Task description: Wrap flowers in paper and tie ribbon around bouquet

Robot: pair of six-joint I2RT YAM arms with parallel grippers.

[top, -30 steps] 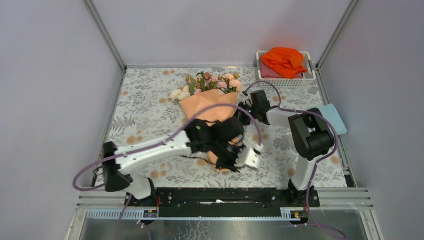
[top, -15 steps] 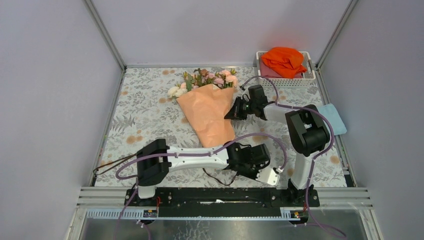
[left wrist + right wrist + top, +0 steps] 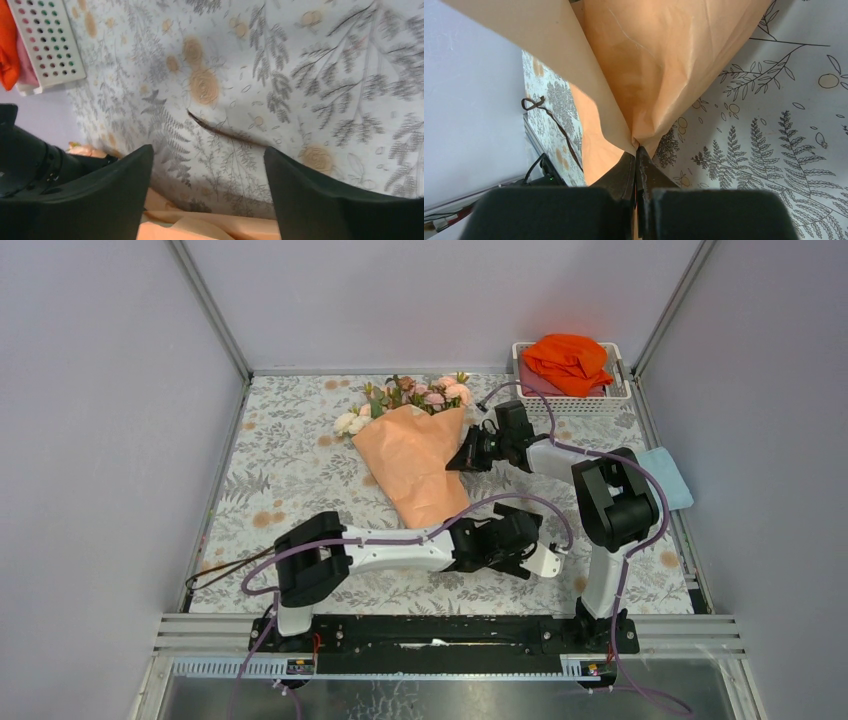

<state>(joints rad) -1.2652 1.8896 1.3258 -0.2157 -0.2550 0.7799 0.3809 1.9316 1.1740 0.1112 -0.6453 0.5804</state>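
The bouquet lies mid-table, a cone of peach-orange paper [image 3: 415, 465] with the flowers [image 3: 410, 400] sticking out of its far end. My right gripper [image 3: 462, 458] is shut on the paper's right edge [image 3: 659, 75], which bunches into a fold at its fingertips [image 3: 638, 147]. Just right of the cone's tip, low over the table, my left gripper [image 3: 540, 558] is open with nothing between its fingers [image 3: 207, 150]. One end of the dark brown ribbon [image 3: 220, 131] lies on the cloth just ahead of it. More ribbon [image 3: 235, 562] trails to the table's left edge and shows past the paper [image 3: 549, 117].
A white perforated basket [image 3: 570, 390] holding an orange cloth [image 3: 570, 360] stands at the far right corner. A light blue cloth [image 3: 668, 475] lies by the right wall. Purple cables [image 3: 400, 540] loop over both arms. The floral table covering [image 3: 290, 470] spans the table.
My left arm swung from over the cone's lower part back and to the right, and its jaws then opened, leaving the ribbon end on the table. The right gripper kept its pinch and edged farther back.
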